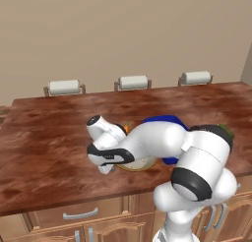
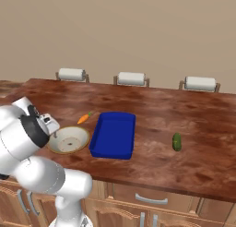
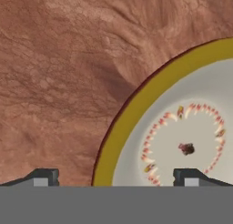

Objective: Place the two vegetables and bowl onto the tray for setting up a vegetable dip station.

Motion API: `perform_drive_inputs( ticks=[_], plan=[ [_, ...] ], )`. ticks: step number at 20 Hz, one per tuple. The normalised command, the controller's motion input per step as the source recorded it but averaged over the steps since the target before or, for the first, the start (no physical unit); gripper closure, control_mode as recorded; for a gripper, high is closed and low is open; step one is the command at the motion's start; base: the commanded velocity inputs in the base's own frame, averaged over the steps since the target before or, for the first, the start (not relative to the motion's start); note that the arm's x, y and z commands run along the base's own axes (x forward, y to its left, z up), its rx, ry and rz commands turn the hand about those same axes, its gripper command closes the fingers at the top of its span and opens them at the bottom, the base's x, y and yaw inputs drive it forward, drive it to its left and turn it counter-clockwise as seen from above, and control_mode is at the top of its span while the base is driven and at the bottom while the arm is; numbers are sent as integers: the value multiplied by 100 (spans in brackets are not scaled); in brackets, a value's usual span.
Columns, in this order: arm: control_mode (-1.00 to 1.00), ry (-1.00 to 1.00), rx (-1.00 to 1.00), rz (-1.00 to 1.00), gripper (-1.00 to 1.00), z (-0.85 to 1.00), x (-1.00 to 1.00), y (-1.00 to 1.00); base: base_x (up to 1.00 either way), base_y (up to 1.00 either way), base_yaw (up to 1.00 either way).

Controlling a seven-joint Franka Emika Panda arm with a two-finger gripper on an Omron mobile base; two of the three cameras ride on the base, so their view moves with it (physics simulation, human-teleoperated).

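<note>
The cream-white bowl (image 2: 69, 139) with a tan-gold rim (image 3: 132, 118) sits on the wooden counter, just left of the deep blue tray (image 2: 113, 134). My gripper (image 3: 116, 178) hangs open right above the bowl's left edge. One fingertip (image 3: 45, 177) is outside the rim and the other is over the bowl's inside. From the right base view the gripper (image 2: 55, 133) points down at that rim. A small orange carrot (image 2: 84, 118) lies behind the bowl, near the tray's far left corner. The dark green vegetable (image 2: 177, 141) lies alone, well to the right of the tray. Nothing is held.
The wooden counter (image 2: 152, 106) stretches wide, with three chair backs (image 2: 131, 78) along its far edge and cabinet drawers below its front. In the left base view my own arm (image 1: 162, 140) covers most of the tray (image 1: 160, 120) and bowl (image 1: 140, 165).
</note>
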Motion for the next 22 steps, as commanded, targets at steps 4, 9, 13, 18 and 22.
perform_drive_inputs(
  ticks=[4,9,13,18,22],
  plan=[
    [-100,0,0,0,-100,-16,5,0,0,0,0],
    [-100,0,0,0,-100,-11,5,-4,0,0,0],
    [-100,0,0,0,-100,-9,5,-6,0,0,0],
    [-100,0,0,0,-100,-7,4,-4,0,0,0],
    [-100,0,0,0,-100,-6,2,-1,0,0,0]
  ],
)
